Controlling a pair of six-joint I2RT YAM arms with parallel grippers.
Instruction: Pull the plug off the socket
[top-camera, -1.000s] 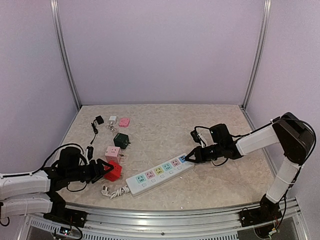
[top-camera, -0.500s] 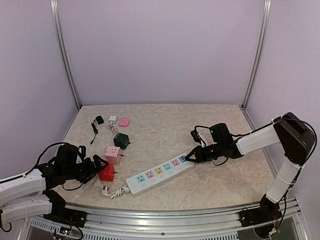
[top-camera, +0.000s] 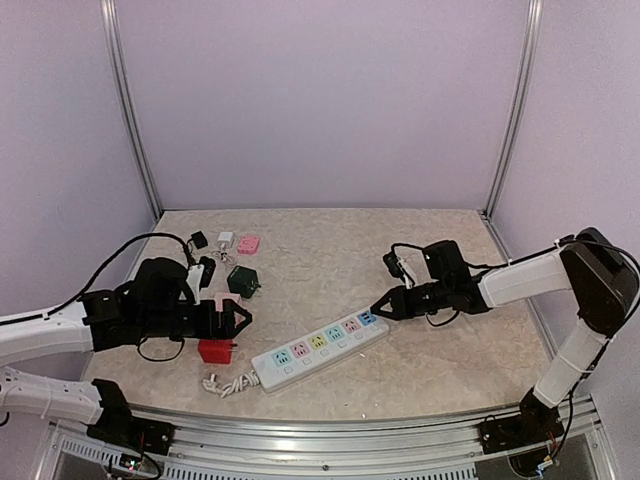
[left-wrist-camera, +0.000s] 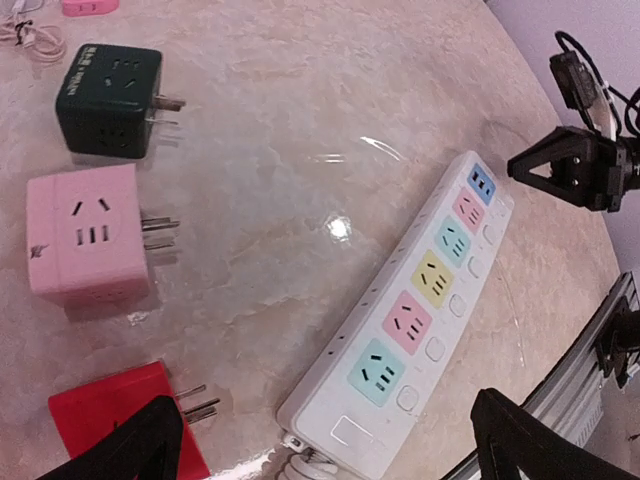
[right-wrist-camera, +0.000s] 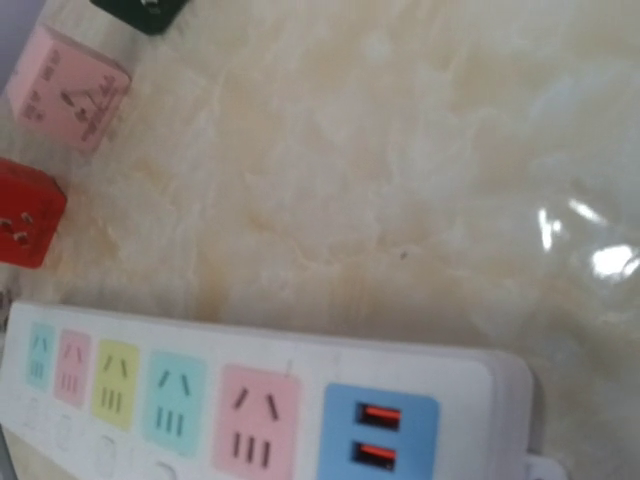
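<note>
The socket (top-camera: 320, 342) is a long white power strip with pastel outlets, lying slantwise near the table's front; no plug sits in any outlet (left-wrist-camera: 420, 300) (right-wrist-camera: 250, 400). The plug, a red cube with metal prongs (top-camera: 217, 350) (left-wrist-camera: 110, 420) (right-wrist-camera: 25, 212), lies on the table just left of the strip's cord end. My left gripper (top-camera: 238, 320) (left-wrist-camera: 325, 435) hovers open above the plug, holding nothing. My right gripper (top-camera: 378, 310) (left-wrist-camera: 515, 170) is at the strip's blue USB end, fingertips drawn to a point and empty. Its fingers stay out of the right wrist view.
A pink cube adapter (left-wrist-camera: 85, 232) and a dark green one (top-camera: 242, 281) lie behind the plug. Small pink (top-camera: 248, 243), white (top-camera: 225, 238) and black (top-camera: 199, 240) adapters sit at the back left. The strip's coiled cord (top-camera: 228, 382) lies by the front metal rail (top-camera: 330, 440).
My left gripper opened, let go of the red plug, then rose and moved right above it. The plug now rests on the table. The right gripper barely shifted.
</note>
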